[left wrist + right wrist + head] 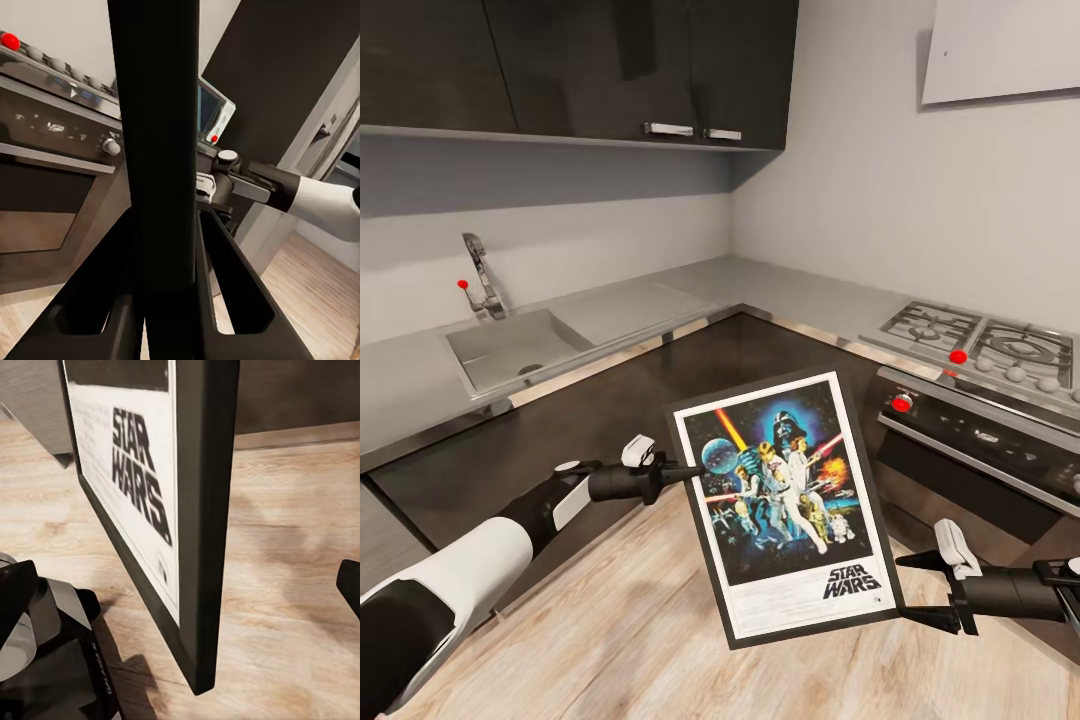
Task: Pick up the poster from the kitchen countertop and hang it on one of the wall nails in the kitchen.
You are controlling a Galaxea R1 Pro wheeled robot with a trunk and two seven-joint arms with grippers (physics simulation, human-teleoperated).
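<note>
The poster (785, 500), black-framed with a white border and STAR WARS lettering, hangs tilted in the air above the wooden floor, in front of the kitchen countertop (760, 285). My left gripper (678, 470) is shut on the upper part of its left frame edge. In the left wrist view the black frame edge (154, 112) runs between the fingers (240, 292). My right gripper (906, 587) stands open at the poster's lower right corner, one finger on either side of the frame edge, not clamping it. The right wrist view looks along that corner (199, 645) and the lettering (139, 465).
The countertop carries an inset sink (510, 345) with a tap (480, 275) on the left run and a gas hob (985, 340) above an oven (970, 440) on the right. Dark wall cabinets (610, 65) hang above. Wooden floor (620, 620) lies below the arms.
</note>
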